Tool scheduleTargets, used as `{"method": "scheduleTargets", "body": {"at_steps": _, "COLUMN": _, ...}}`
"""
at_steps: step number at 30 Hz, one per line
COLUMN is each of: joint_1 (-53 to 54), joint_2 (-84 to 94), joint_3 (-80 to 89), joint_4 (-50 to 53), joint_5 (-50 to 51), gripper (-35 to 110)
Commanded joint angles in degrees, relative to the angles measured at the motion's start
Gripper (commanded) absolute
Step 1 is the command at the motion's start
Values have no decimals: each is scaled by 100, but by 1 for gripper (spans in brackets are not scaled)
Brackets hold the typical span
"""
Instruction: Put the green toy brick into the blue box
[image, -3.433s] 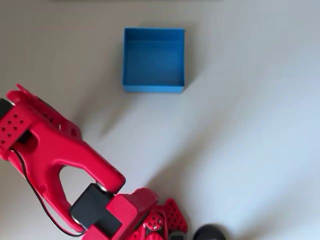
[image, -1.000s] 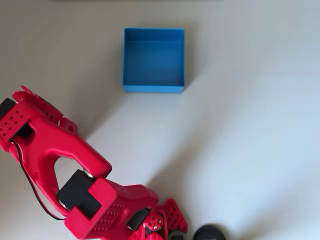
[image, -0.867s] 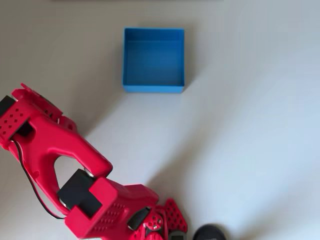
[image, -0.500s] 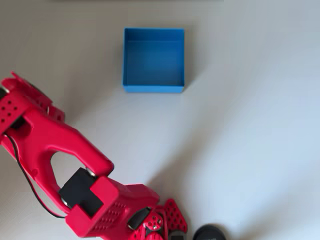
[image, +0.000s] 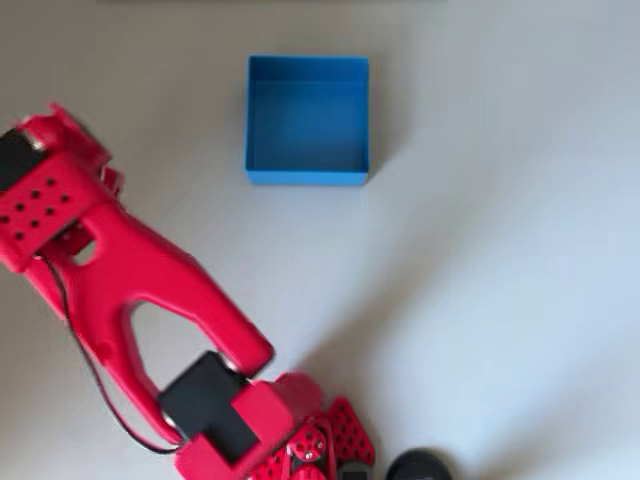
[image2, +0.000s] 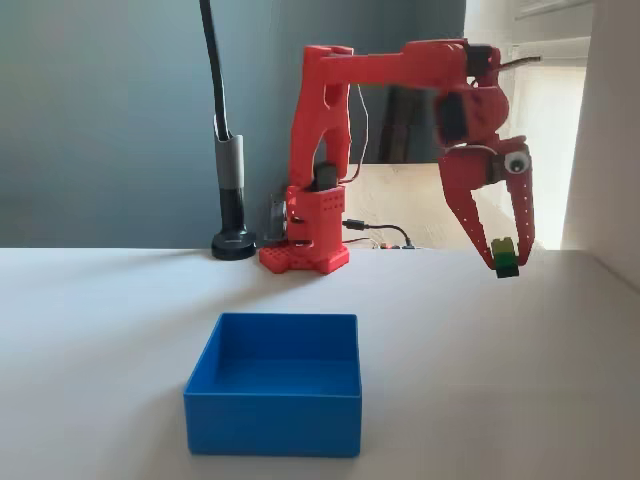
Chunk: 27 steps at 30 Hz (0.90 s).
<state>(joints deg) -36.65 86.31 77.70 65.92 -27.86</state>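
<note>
In the fixed view my red gripper (image2: 507, 264) hangs well above the white table, to the right of the blue box (image2: 272, 425), and is shut on the green toy brick (image2: 507, 258) at its fingertips. The brick is lifted clear of the table, higher than the box's rim. The box's blue floor is bare. From overhead, the blue box (image: 307, 177) lies at the upper middle and my red arm (image: 120, 270) reaches across the left side, its wrist to the left of the box and covering the fingers and the brick.
A black pole on a round base (image2: 232, 240) stands at the back beside my arm's red base (image2: 305, 255), with cables behind it. The same black base (image: 420, 466) sits at the bottom edge of the overhead view. White table surrounds the box.
In the overhead view my arm's wrist has moved up the picture, now nearly level with the box's near wall, and the elbow has shifted right. The box has not moved.
</note>
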Motion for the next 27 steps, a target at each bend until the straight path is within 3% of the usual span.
{"method": "scheduleTargets", "body": {"at_steps": 1, "joint_1": 457, "joint_2": 923, "joint_3": 123, "joint_4": -299, "joint_5": 26, "gripper": 0}}
{"method": "scheduleTargets", "body": {"at_steps": 16, "joint_1": 2646, "joint_2": 1617, "joint_3": 1942, "joint_4": -1687, "joint_5": 281, "gripper": 0}}
{"method": "scheduleTargets", "body": {"at_steps": 27, "joint_1": 3524, "joint_2": 1626, "joint_3": 1951, "joint_4": -1784, "joint_5": 501, "gripper": 0}}
